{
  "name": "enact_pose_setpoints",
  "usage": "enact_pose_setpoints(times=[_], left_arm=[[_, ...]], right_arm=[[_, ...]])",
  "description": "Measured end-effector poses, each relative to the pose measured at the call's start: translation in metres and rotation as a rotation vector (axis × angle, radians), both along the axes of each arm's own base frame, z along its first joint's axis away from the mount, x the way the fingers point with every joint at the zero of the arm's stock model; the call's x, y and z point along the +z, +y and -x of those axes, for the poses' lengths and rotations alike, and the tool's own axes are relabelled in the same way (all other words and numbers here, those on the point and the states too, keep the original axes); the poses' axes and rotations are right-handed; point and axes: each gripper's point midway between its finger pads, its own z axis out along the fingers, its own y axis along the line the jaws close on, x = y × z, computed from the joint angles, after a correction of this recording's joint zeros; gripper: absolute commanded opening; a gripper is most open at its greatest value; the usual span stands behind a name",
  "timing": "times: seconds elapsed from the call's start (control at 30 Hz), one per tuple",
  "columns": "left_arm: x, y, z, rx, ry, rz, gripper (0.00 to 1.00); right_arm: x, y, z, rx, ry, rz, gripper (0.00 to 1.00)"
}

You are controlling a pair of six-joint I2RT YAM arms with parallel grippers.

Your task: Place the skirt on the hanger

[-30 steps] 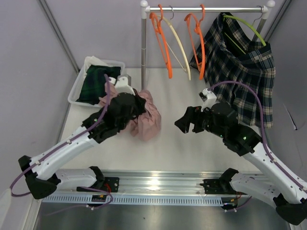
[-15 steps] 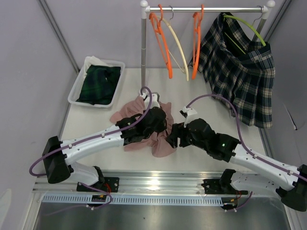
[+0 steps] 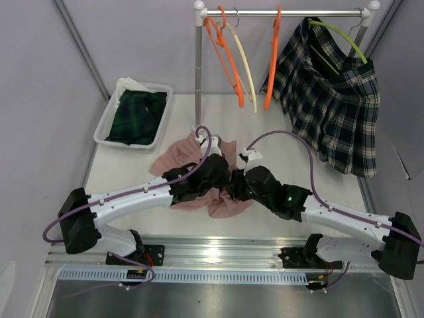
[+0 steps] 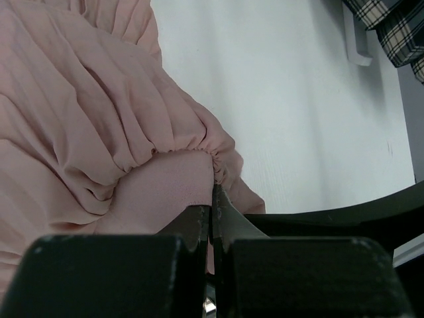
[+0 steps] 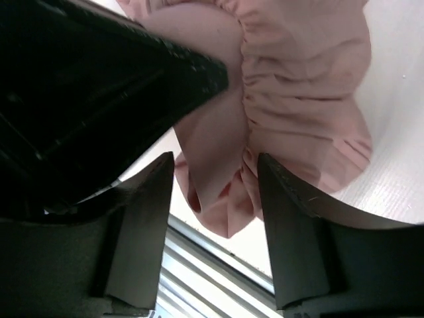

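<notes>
Where the table (image 3: pixel 126 165) ran out in front of the clothes rail (image 3: pixel 285 12), I held the following.

1. Pink skirt (image 3: pixel 173 160): crumpled on the table, well in front of the rail's left post.
2. Left gripper (image 4: pixel 213 199): my jaws pressed together, pinching the skirt's gathered waistband.
3. Right gripper (image 5: pixel 215 199): my jaws spread, a fold of the skirt between them, one finger (image 5: pixel 142 218) on each side; whether either pad touched the cloth I could not tell. It sat just beside the left gripper.
4. Hangers (image 3: pixel 228 66): orange and cream, hung on the rail's left half.
5. Plaid skirt (image 3: pixel 334 99): on a green hanger (image 3: pixel 344 36) at the rail's right end.
6. White bin (image 3: pixel 106 126): left of the rail, holding dark green cloth (image 3: pixel 139 116).
</notes>
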Motion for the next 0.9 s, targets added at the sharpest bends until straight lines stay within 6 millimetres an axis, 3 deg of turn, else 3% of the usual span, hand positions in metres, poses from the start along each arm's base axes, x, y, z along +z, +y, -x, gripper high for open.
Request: enact_pose_setpoints(times=[0.07,0.1,0.17,0.27,0.3,0.37,0.4,0.5,0.6,0.7,0.8,0.9], left_arm=[[-0.005,0.001,0.002,-0.005,0.007,-0.004,0.0],[-0.007,0.001,0.003,-0.007,0.01,-0.005,0.0],[-0.008,0.001,0.004,-0.012,0.013,-0.003,0.05],[-0.005,0.003,0.005,-0.019,0.004,0.002,0.21],[-0.003,0.004,0.005,-0.022,-0.003,0.002,0.32],[0.004,0.006,0.006,-0.036,-0.024,0.003,0.41],[0.01,0.009,0.004,-0.043,-0.041,0.003,0.51],[0.023,0.013,0.001,-0.065,-0.08,0.015,0.59],[0.032,0.013,0.003,-0.116,-0.123,0.044,0.55],[0.027,0.014,0.015,-0.185,-0.15,0.051,0.5],[0.009,0.015,0.032,-0.234,-0.146,0.025,0.46],[-0.024,0.017,0.056,-0.278,-0.121,-0.033,0.48]], right_arm=[[-0.005,0.003,-0.001,-0.001,-0.004,0.014,0.31],[-0.007,0.004,-0.001,-0.005,-0.003,0.019,0.17],[-0.009,0.003,-0.003,-0.018,-0.009,0.026,0.01],[-0.007,-0.001,-0.005,-0.045,-0.02,0.032,0.0],[-0.007,-0.004,-0.006,-0.057,-0.025,0.039,0.0],[-0.008,-0.013,-0.006,-0.078,-0.029,0.064,0.0],[-0.008,-0.018,-0.006,-0.087,-0.031,0.078,0.0],[-0.002,-0.031,-0.004,-0.104,-0.036,0.117,0.0],[0.015,-0.036,-0.005,-0.112,-0.049,0.124,0.0],[0.033,-0.038,-0.006,-0.112,-0.064,0.13,0.0],[0.048,-0.04,-0.006,-0.109,-0.079,0.133,0.0],[0.055,-0.041,-0.006,-0.103,-0.086,0.14,0.0]])
